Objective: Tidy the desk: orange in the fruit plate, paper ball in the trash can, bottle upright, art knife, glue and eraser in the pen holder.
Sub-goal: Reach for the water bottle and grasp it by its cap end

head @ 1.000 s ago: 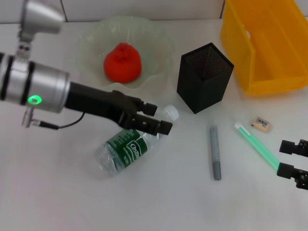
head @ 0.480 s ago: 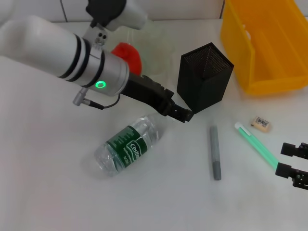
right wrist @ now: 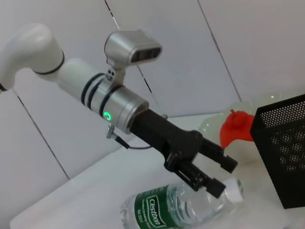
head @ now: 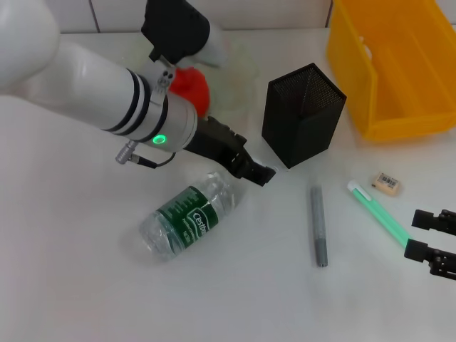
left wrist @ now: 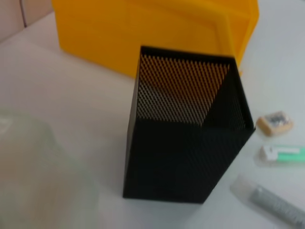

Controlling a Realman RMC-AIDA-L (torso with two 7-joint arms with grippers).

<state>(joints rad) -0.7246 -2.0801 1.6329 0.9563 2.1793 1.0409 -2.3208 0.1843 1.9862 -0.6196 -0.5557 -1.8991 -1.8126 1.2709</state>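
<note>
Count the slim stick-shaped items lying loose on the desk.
2: the grey metallic art knife in front of the black mesh pen holder, and the mint-green glue stick right of it, by the right gripper.

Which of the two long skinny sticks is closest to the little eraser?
The mint-green glue. Its white tip lies just beside the eraser, while the grey art knife lies farther away, nearer the bottle.

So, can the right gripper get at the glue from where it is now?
Probably yes. The right gripper sits open at the near end of the glue, which lies flat on the table, apart from the eraser and the art knife.
</note>
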